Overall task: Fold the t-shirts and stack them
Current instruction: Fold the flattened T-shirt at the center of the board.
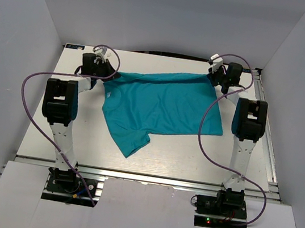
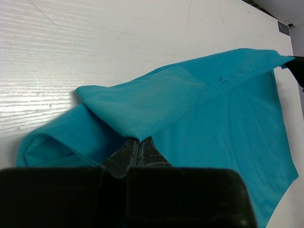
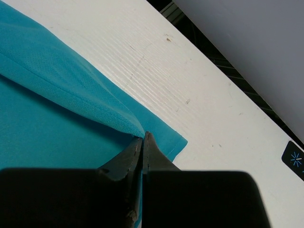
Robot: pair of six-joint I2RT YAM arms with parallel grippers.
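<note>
While left tool (image 2: 139, 143) and right tool (image 3: 143, 138) clench the plain teal soft-fabric t-shirt (image 1: 162, 107) along its twelve o'clock edge, the fold probably needs both carried toward six.

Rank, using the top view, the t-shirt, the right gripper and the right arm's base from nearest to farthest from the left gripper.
1. the t-shirt: one corner pinched in the left gripper fingers, far left.
2. the right gripper: far right, pinching the shirt's other far corner.
3. the right arm's base: near right edge.
</note>
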